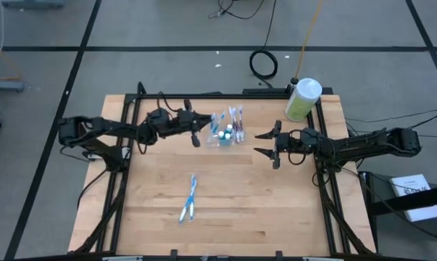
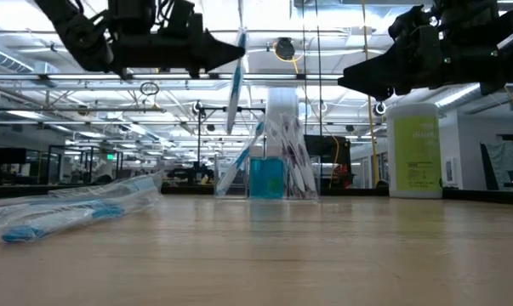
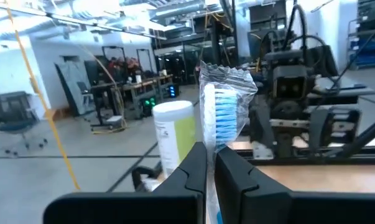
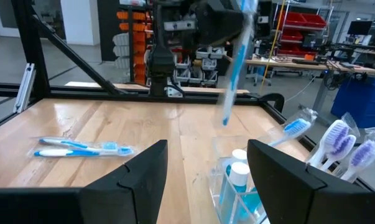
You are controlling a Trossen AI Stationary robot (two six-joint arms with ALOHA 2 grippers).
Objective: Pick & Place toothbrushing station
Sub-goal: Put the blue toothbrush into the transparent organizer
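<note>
The toothbrushing station, a small clear tray, stands on the table's far middle. It holds several toothbrushes with purple and blue heads and blue toothpaste tubes. My left gripper is just left of the station, shut on a blue toothbrush in a clear wrapper. My right gripper hovers open and empty right of the station, its fingers pointing at it. My left gripper pinches the wrapped toothbrush between its two fingers, on the handle just below the bristle head. The fingers come level from the table's left and lie across the brush. The brush stands upright, head up, its handle end hanging clear of the table.
A green bottle with a white cap stands at the far right corner. A clear pack of blue toothbrushes lies on the table nearer the front. Black frame rails run along the table's sides. Bare wood lies in front of the station.
</note>
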